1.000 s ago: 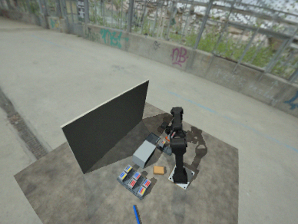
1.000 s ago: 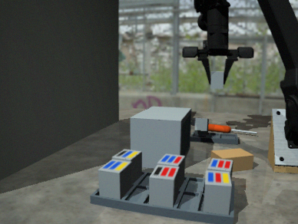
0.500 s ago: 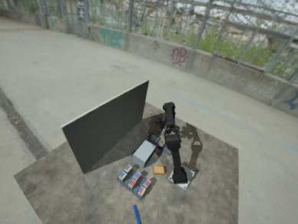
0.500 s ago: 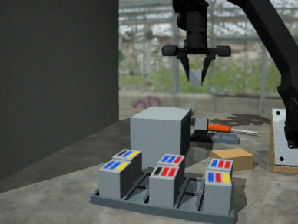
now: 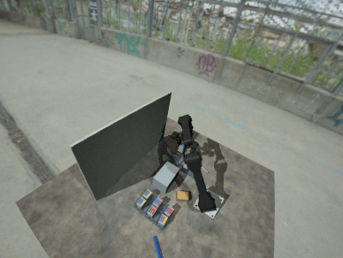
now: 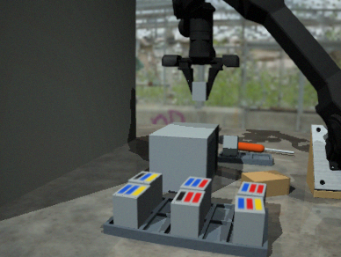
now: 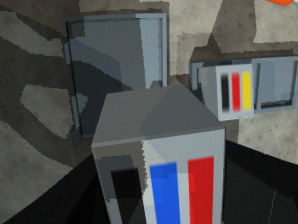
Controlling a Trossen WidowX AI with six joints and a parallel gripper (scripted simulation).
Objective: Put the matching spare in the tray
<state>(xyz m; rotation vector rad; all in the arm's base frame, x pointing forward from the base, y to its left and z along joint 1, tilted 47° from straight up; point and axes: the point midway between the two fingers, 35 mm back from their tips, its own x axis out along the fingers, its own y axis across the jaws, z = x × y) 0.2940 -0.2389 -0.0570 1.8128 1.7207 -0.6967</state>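
My gripper (image 6: 199,95) is shut on a grey block (image 6: 199,90) (image 7: 162,117), held upright in the air. In the wrist view its striped face shows black, blue and red. Beyond it in that view lies the empty grey tray (image 7: 153,55), partly covered by the held block. To the right, another grey block (image 7: 236,92) (image 6: 230,144) with black, red and yellow stripes sits at the left end of a small three-slot rack (image 7: 277,82) (image 6: 260,158). Several striped spares stand in the front rack (image 6: 154,238) (image 5: 152,220). I cannot tell which block is the mounted unit.
A large grey box (image 6: 177,154) (image 5: 166,177) stands behind the front rack and hides the tray in the exterior view. A tall dark panel (image 5: 128,146) (image 6: 66,97) stands at the left. An orange screwdriver (image 6: 251,147), a tan block (image 6: 265,184) (image 5: 182,195) and a blue stick (image 5: 156,247) lie about.
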